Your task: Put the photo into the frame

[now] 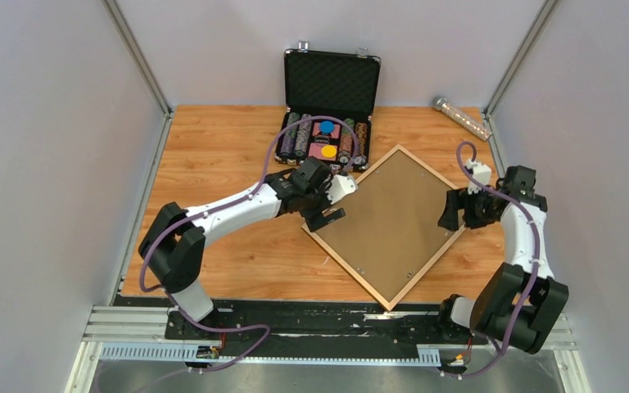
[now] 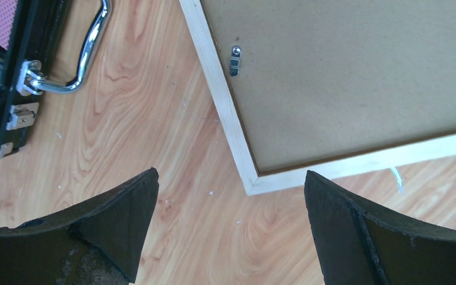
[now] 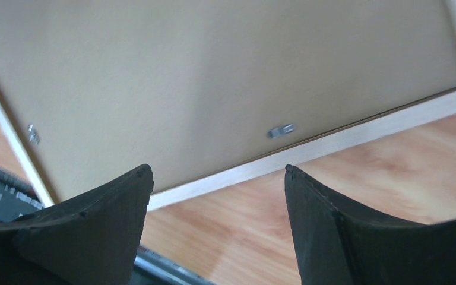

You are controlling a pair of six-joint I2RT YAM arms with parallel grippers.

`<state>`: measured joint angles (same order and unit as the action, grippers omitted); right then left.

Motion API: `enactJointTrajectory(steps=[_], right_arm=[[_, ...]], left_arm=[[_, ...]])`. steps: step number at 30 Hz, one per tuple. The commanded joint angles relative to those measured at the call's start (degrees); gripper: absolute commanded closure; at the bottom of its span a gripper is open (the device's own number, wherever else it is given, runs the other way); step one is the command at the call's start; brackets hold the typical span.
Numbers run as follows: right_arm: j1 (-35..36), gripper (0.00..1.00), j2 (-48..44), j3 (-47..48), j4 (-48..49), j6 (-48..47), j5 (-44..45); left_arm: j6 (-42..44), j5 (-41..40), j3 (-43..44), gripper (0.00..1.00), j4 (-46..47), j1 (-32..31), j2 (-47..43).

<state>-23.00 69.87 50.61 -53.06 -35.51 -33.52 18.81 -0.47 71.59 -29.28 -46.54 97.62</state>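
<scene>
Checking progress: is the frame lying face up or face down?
The frame lies face down: brown backing panel and a metal clip show on top.

Your left arm [image 1: 229, 209] stretches toward two o'clock, left gripper [image 1: 328, 217] spread wide. Your right arm [image 1: 526, 237] rises toward twelve, right gripper [image 1: 452, 211] facing nine o'clock, likewise parted.

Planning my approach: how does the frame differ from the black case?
The frame lies flat, back up, turned diagonally; the black case sits square with its lid raised. The frame is light wood around a brown backing panel; the case is black, holding coloured chips. The frame is larger. Both rest on the table.
</scene>
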Motion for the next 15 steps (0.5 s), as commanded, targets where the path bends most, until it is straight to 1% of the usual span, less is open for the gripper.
enactJointTrajectory(steps=[1, 4, 7, 12, 15], right_arm=[[-1.5, 0.21, 5.4, 7.6, 12.0, 8.6, 3.3], [-1.6, 0.21, 11.6, 12.4, 15.0, 10.7, 4.1], [-1.6, 0.22, 19.7, 19.0, 15.9, 11.2, 4.2], [-1.5, 0.23, 30.7, 26.4, 17.5, 11.3, 4.4], [-1.5, 0.23, 36.4, 29.4, 18.2, 10.6, 4.6]], left_arm=[[4.4, 3.3, -3.1, 0.00, 1.7, -0.9, -6.1], [6.1, 2.2, -6.0, 0.00, 3.3, -2.6, -8.6], [7.6, -0.3, -8.5, 0.00, 5.0, -5.7, -8.7], [8.6, -4.8, -10.9, 0.00, 8.5, -10.7, -5.8], [8.8, -7.7, -11.9, 0.00, 11.9, -12.5, -3.8]])
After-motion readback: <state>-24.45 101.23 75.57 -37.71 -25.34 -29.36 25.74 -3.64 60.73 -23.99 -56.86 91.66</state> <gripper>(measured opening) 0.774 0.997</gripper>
